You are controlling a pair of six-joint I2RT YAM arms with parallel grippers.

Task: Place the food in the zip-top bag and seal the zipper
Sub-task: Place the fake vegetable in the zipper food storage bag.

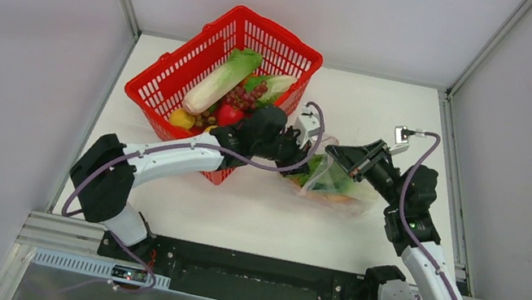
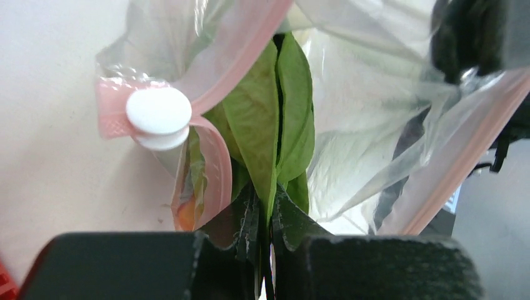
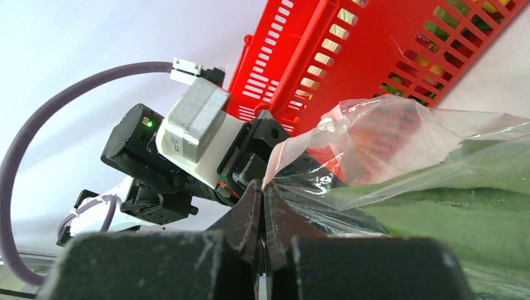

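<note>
Top external, left to right. Red mesh basket (image 1: pixel 168 75): behind and left of the left gripper (image 2: pixel 265 209), filled with toy produce. Left gripper: jaws pinched together on green leaves (image 2: pixel 262 119), which stand just ahead of its fingertips inside the mouth of the zip-top bag (image 1: pixel 339 186). Zipper (image 2: pixel 240 53): pinkish strip, parted around the leaves; white slider (image 2: pixel 159 112) ahead-left of the gripper. Right gripper (image 3: pixel 262 197): jaws clamped on the bag's mouth edge, plastic spreading to its right.

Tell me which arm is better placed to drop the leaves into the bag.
Left. The left gripper pinches the green leaves at the zip-top bag mouth; the right gripper is clamped on its rim.
</note>
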